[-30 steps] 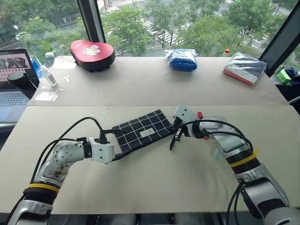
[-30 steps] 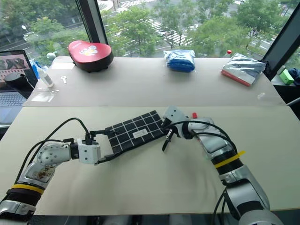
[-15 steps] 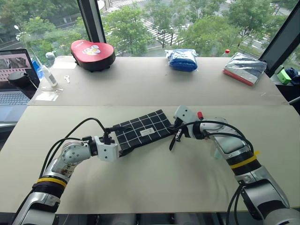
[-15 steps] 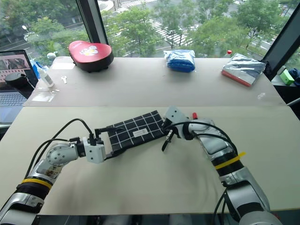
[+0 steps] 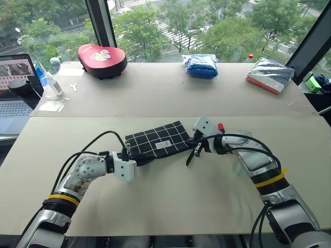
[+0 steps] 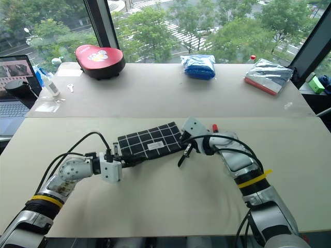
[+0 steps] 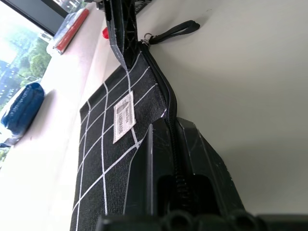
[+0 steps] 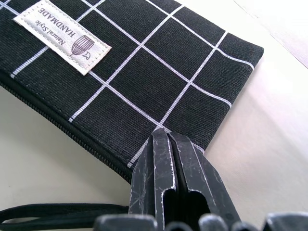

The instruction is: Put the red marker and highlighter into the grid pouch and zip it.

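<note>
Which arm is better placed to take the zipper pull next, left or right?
Right, probably. The zipper pull lies at the end of the grid pouch where the right pincer is shut on a corner. The left pincer clamps the opposite end and can anchor it.

left gripper (image 5: 138, 158) now further right than a second ago, its fingers clamped together on the zipper edge of the grid pouch (image 5: 158, 141), pouch's near end bunched shorter
</note>
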Tool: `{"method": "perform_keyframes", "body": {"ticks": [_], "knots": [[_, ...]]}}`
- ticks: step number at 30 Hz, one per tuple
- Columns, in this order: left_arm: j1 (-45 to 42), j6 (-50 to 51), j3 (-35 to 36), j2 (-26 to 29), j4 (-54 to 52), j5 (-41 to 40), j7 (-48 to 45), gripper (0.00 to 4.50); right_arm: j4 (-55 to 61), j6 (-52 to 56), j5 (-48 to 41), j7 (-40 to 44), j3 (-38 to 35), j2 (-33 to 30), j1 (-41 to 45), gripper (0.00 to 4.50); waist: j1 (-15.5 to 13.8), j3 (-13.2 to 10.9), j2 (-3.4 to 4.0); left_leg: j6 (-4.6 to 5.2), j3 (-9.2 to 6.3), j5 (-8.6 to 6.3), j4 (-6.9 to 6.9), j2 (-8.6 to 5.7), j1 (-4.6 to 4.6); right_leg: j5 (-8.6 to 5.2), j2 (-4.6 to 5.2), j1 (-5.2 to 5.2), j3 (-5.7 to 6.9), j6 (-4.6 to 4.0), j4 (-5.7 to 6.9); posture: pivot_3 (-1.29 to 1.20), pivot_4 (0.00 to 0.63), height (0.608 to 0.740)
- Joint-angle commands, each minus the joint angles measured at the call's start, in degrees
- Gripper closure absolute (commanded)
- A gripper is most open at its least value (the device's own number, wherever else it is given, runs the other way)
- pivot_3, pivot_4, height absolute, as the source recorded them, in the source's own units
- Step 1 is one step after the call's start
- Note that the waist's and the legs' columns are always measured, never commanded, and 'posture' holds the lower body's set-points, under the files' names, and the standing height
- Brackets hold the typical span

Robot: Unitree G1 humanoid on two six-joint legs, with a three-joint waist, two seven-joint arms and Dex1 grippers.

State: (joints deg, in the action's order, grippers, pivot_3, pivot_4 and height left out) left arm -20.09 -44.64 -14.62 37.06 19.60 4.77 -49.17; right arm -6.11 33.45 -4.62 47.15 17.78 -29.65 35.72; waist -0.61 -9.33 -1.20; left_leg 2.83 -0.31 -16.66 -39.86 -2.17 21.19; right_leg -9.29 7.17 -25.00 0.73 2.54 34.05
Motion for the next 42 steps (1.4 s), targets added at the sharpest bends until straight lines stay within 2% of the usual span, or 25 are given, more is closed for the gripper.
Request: {"method": "perform_keyframes", "body": {"ticks": [1,2,7,10,13,16,21,27,37,40,42], "knots": [[-0.3,2.0,-1.0,-1.1,-1.0,0.2,-0.1,4.48,-1.2,1.3,0.8,-0.9,-0.7,0.3,-0.7,4.50,0.0,0.0,0.00,0.00,0.00,0.00,0.00,0.00,0.00,0.00,0.00,0.00,0.00,0.00,0.00,0.00,0.150,0.740],[-0.4,2.6,-0.7,-1.4,-0.9,0.6,0.6,4.48,-1.5,1.1,0.7,-1.2,-1.1,0.4,-0.7,4.50,0.0,0.0,0.00,0.00,0.00,0.00,-0.01,0.00,0.00,0.00,0.00,0.01,0.00,0.00,0.00,0.00,0.150,0.740],[0.2,7.2,0.1,-2.5,-1.5,-1.6,0.3,4.50,0.0,4.7,-5.7,-1.5,-8.5,2.4,0.5,3.12,-0.1,0.0,0.00,-0.01,-0.01,0.01,-0.02,-0.01,-0.02,0.00,0.00,0.04,0.00,0.00,0.00,0.00,0.150,0.740],[0.5,9.2,1.2,-3.4,-2.0,-2.7,1.2,4.50,1.8,8.5,-9.5,-2.0,-13.5,2.5,1.0,1.98,-0.1,0.0,0.00,0.00,-0.02,0.01,-0.02,-0.01,0.00,0.01,0.01,0.02,-0.02,0.01,0.01,0.00,0.150,0.740],[0.4,12.4,2.9,-5.6,-3.2,-5.1,2.8,4.50,7.6,17.9,-18.2,0.8,-20.8,0.1,-0.5,0.98,-0.1,0.0,0.01,0.00,-0.02,0.01,-0.01,0.01,0.04,0.01,0.00,-0.03,-0.02,0.01,0.02,0.00,0.150,0.740],[0.1,15.4,4.4,-8.5,-4.2,-7.4,4.4,4.50,12.1,22.1,-21.8,0.7,-24.5,-2.6,-2.9,0.98,0.0,0.0,0.00,0.01,-0.13,0.00,-0.01,0.02,0.16,0.01,0.00,-0.05,0.03,0.02,0.02,0.00,0.150,0.740],[-0.7,18.8,5.4,-11.8,-5.0,-9.3,5.6,4.50,13.8,22.3,-20.4,-2.4,-22.3,-3.8,-5.4,0.98,0.3,0.0,-0.01,0.06,-0.07,-0.03,0.00,0.04,0.16,0.02,-0.01,-0.07,-0.01,0.03,0.01,0.00,0.150,0.740],[-1.6,20.8,5.6,-14.2,-5.8,-9.9,5.7,4.50,8.9,19.2,-15.7,-9.1,-17.4,1.0,-3.1,0.98,0.8,0.0,-0.01,0.03,-0.03,-0.01,-0.01,0.03,0.17,0.02,-0.02,-0.12,-0.05,0.03,0.00,0.00,0.150,0.740],[0.7,22.5,5.7,-14.7,-9.2,-10.3,6.2,4.50,-0.7,13.3,-12.2,-10.1,-14.9,3.4,1.3,0.98,0.9,0.0,-0.01,0.02,-0.03,-0.01,-0.01,-0.01,0.23,0.05,-0.01,-0.12,-0.04,0.06,0.01,0.00,0.150,0.740],[1.6,23.0,5.7,-14.8,-10.1,-10.1,6.5,4.50,-1.7,12.3,-12.2,-9.3,-15.0,3.7,1.8,1.68,1.0,0.0,-0.01,0.02,-0.04,-0.01,0.01,0.00,0.23,0.05,-0.01,-0.14,-0.03,0.06,0.01,0.00,0.150,0.740],[1.8,23.4,5.9,-15.0,-10.4,-10.1,6.9,4.50,-1.8,11.9,-12.6,-8.5,-15.0,3.7,2.0,2.33,1.0,0.0,0.00,0.02,-0.03,-0.01,0.01,0.00,0.24,0.05,-0.01,-0.14,-0.04,0.06,0.01,0.00,0.150,0.740]]}}
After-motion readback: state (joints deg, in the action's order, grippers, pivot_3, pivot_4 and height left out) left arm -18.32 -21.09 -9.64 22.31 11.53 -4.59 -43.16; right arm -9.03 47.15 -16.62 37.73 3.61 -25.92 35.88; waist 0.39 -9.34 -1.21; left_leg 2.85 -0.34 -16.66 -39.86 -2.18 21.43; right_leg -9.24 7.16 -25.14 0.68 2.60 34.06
